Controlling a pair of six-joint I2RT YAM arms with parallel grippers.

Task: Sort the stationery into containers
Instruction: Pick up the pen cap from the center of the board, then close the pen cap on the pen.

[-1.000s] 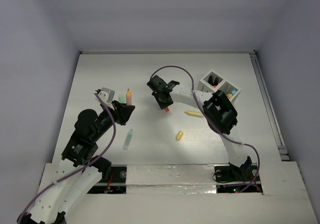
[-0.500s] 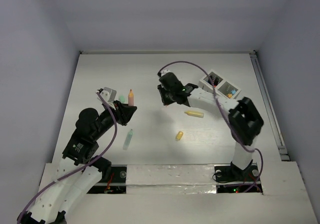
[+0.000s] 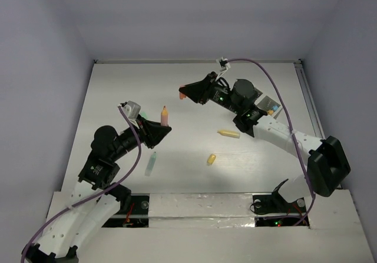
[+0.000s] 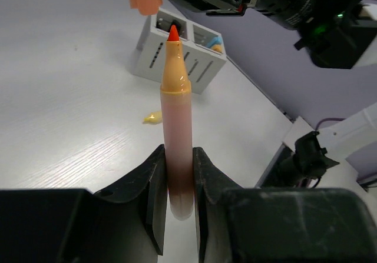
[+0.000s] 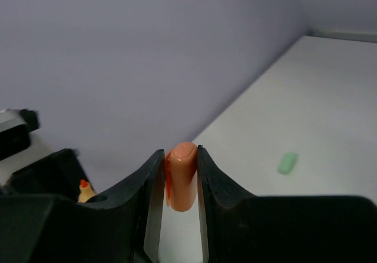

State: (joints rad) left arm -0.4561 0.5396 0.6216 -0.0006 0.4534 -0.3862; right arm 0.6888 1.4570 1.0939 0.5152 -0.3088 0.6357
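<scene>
An uncapped orange marker (image 4: 177, 98) is gripped upright by the closed left gripper (image 4: 177, 160). An orange cap (image 5: 181, 183) is clamped in the right gripper (image 5: 178, 160), above the worktop's (image 3: 118, 86) far half.

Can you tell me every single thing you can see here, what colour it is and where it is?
orange marker: 1, orange, uncapped, upright in the left gripper
orange cap: 1, orange, in the right gripper
yellow marker: 1, yellow, lying mid-table
yellow cap: 1, yellow, nearer the arms than the yellow marker
mint marker: 1, mint, lying by the left arm
green cap: 1, green, on the table
white box: 1, white, far right, divided into compartments
table: 1, white
left gripper: 1, black, shut on the orange marker
right gripper: 1, black, shut on the orange cap
</scene>
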